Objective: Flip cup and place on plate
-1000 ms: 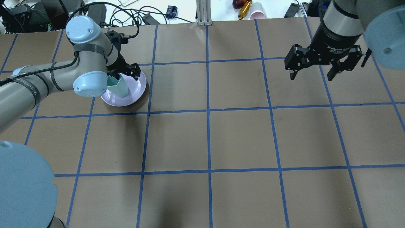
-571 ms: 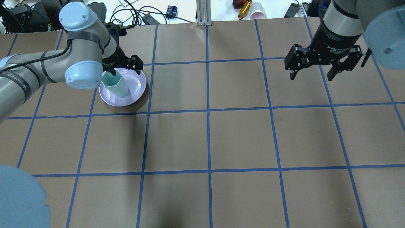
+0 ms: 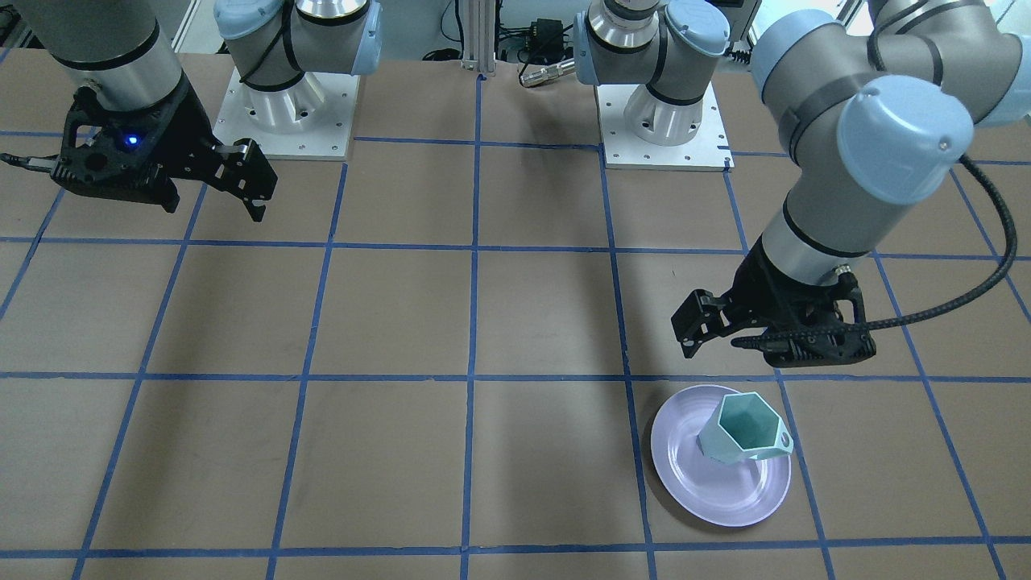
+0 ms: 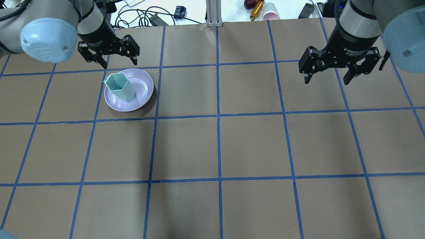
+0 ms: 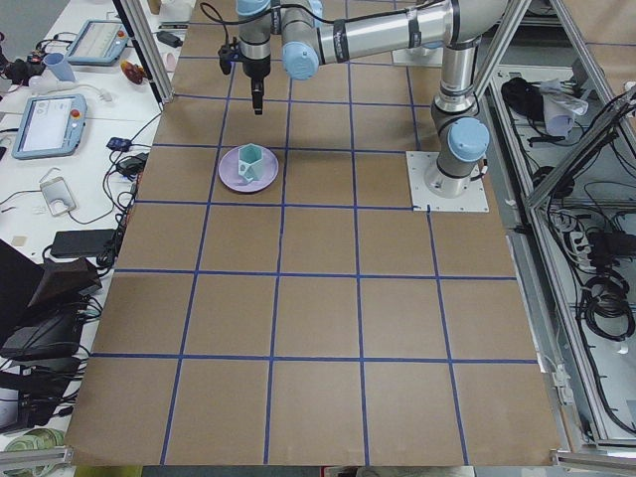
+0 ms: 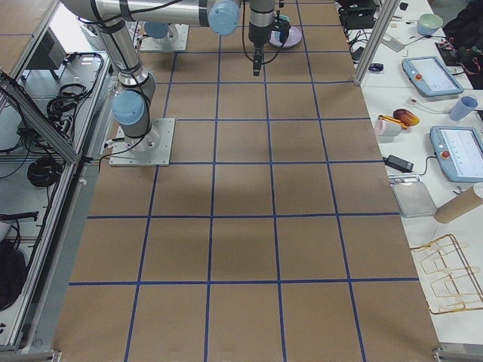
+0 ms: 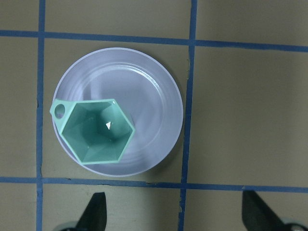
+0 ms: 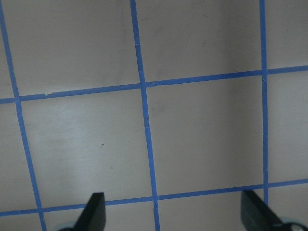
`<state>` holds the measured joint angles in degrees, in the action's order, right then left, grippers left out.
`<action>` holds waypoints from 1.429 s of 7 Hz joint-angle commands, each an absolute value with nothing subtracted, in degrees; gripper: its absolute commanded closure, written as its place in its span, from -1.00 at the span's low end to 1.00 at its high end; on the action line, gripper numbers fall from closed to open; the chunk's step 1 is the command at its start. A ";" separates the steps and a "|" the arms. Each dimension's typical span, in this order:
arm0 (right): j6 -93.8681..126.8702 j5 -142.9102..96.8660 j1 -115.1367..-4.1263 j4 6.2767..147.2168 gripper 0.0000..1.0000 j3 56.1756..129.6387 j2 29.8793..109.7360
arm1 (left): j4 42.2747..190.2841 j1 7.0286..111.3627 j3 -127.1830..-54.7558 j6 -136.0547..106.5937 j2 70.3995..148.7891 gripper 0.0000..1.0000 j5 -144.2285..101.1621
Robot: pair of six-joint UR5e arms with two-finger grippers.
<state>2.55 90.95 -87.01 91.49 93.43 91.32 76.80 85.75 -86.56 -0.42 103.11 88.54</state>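
The mint-green faceted cup (image 4: 121, 88) stands upright, mouth up, on the left part of the lavender plate (image 4: 143, 90). In the left wrist view the cup (image 7: 96, 130) shows its teal inside and its handle at the upper left, on the plate (image 7: 154, 101). It also shows in the front-facing view (image 3: 745, 431) on the plate (image 3: 709, 483). My left gripper (image 4: 117, 61) is open and empty, raised above the table just on my side of the plate (image 3: 773, 350). My right gripper (image 4: 327, 79) is open and empty, high over the right of the table (image 3: 211, 201).
The table is brown paper with a blue tape grid. Cables, a pink paper cup (image 4: 270, 13) and tools lie past the far edge. The two arm bases (image 3: 286, 105) stand on the robot's side. The right wrist view shows only grid and fingertips (image 8: 94, 211).
My left gripper has come off the cup, risen and moved toward my side of the table. The cup stays upright on the plate. The right arm has not moved.
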 commanded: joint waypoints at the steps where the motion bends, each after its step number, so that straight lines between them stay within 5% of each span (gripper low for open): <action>1: 2.55 90.97 -87.01 91.49 -1.00 93.43 91.32 | 83.39 85.87 -85.96 -0.79 99.77 -1.00 88.68; 10: 2.55 90.88 -87.01 91.49 -1.00 93.43 91.32 | 91.32 86.92 -88.77 -2.64 95.10 -1.00 90.97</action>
